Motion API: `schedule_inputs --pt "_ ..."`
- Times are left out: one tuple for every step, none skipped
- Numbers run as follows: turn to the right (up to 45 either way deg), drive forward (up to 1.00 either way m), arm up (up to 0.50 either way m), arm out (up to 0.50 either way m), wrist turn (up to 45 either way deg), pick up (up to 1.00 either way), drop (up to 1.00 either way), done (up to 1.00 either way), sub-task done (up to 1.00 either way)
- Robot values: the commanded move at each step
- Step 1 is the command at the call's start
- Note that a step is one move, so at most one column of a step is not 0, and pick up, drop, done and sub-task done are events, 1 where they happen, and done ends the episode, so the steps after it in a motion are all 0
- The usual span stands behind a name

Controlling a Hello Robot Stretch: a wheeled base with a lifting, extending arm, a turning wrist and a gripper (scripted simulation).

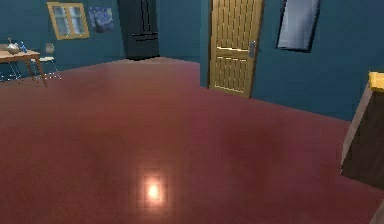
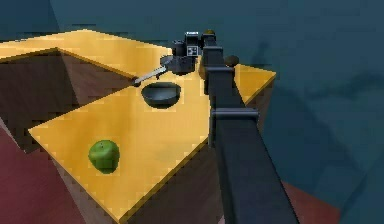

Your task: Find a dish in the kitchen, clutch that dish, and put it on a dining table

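Dish (image 2: 161, 95) on counter (image 2: 150, 140), green apple (image 2: 104, 155) nearby

A yellow panelled door (image 1: 235, 45) stands in a teal wall (image 1: 340, 70). Just right of the door hangs a tall framed panel (image 1: 298, 22), pale grey-blue. Left of the door stands a dark cabinet (image 1: 140, 30). Farther left of the door come a painting (image 1: 100, 17) and a yellow-framed window (image 1: 68, 18), with a table (image 1: 10, 58) and a pale chair (image 1: 45, 62) below them. A glossy dark red floor (image 1: 200, 130) spreads before the door, with a glint (image 1: 152, 188) of light on it. Far right of the door, a counter (image 1: 365, 130) shows a brown side and yellow top.
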Motion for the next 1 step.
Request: schedule_inputs --pt "0.0 0.00 0.00 0.00 3.0 0.00 0.00 0.00 0.00"
